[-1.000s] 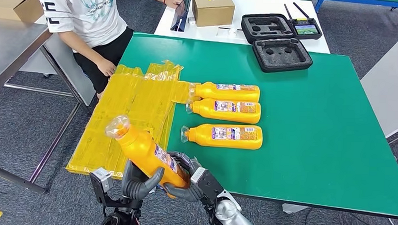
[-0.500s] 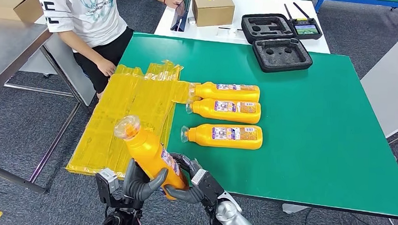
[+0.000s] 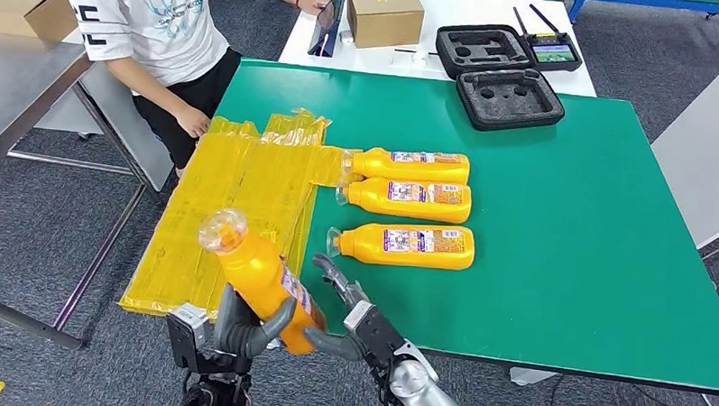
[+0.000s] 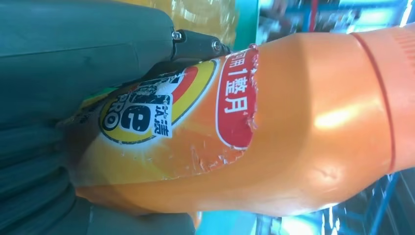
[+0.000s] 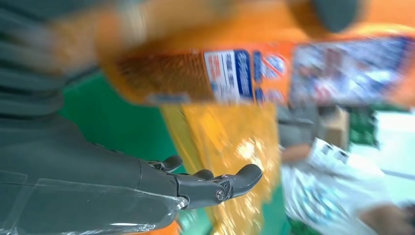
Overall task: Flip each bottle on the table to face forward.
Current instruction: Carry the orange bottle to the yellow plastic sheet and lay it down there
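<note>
My left hand [image 3: 243, 325] grips an orange bottle [image 3: 261, 285] near its base, just off the table's front left corner. The bottle is tilted, with its clear cap [image 3: 221, 230] up and to the left. In the left wrist view its red and yellow label [image 4: 215, 103] faces the camera beside my hand [image 4: 54, 73]. My right hand [image 3: 345, 313] is next to the bottle with fingers spread and off it; the right wrist view shows those fingers [image 5: 215, 186] apart under the blurred bottle [image 5: 235, 73]. Three more orange bottles [image 3: 410, 165] [image 3: 408, 199] [image 3: 407, 245] lie on the green table [image 3: 563, 228], caps pointing left.
Yellow plastic sheets [image 3: 239, 199] lie flat on the table's left part. Black foam cases [image 3: 508, 98] sit at the far edge, with a cardboard box [image 3: 384, 14] behind. A person [image 3: 163, 43] stands at the far left corner beside a grey table [image 3: 17, 83].
My right hand's fingers have opened and come off the bottle, which my left hand now holds alone, a little more upright and shifted left.
</note>
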